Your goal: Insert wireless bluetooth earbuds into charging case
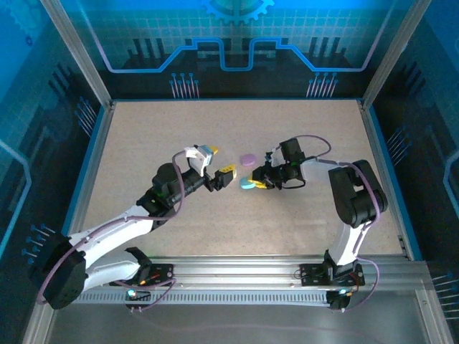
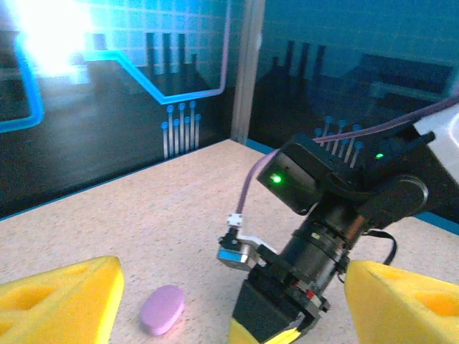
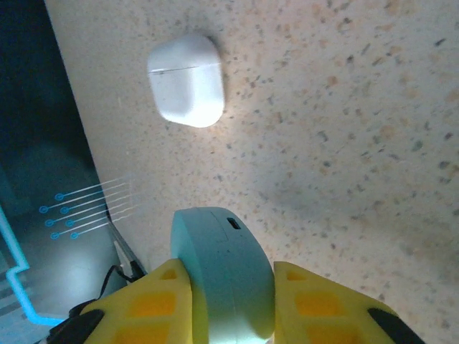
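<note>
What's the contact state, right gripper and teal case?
Touching. Right wrist view: right gripper has both yellow fingers against the teal case, no gap.

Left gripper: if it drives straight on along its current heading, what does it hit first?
Probably the right gripper, shut on the light blue case, dead ahead. The purple case lies left of that line; depth unclear.

Teal case (image 3: 222, 272), white case (image 3: 185, 80) (speckled beige table (image 3: 358, 143))
</note>
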`<action>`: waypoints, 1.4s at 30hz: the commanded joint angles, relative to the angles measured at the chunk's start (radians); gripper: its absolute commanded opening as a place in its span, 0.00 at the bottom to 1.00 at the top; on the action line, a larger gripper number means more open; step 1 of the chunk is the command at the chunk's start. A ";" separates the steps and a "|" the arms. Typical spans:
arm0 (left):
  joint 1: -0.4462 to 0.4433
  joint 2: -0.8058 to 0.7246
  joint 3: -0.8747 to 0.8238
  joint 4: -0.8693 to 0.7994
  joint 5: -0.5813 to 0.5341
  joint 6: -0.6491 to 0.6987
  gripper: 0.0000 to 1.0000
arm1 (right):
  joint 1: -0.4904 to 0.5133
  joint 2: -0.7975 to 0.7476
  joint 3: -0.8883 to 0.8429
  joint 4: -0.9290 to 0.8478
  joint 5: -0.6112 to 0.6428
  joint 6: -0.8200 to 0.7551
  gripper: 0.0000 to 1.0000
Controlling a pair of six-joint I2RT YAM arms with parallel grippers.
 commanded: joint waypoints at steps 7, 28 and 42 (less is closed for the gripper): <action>0.008 -0.057 -0.032 -0.037 -0.145 -0.002 0.86 | 0.012 0.054 0.013 -0.018 0.068 -0.068 0.32; 0.090 -0.098 -0.058 -0.150 -0.331 -0.016 0.95 | -0.002 -0.263 0.167 -0.436 0.569 -0.294 0.61; 0.420 -0.025 -0.201 -0.201 -0.511 -0.030 0.99 | -0.112 -0.437 -0.306 0.266 1.181 -0.710 0.94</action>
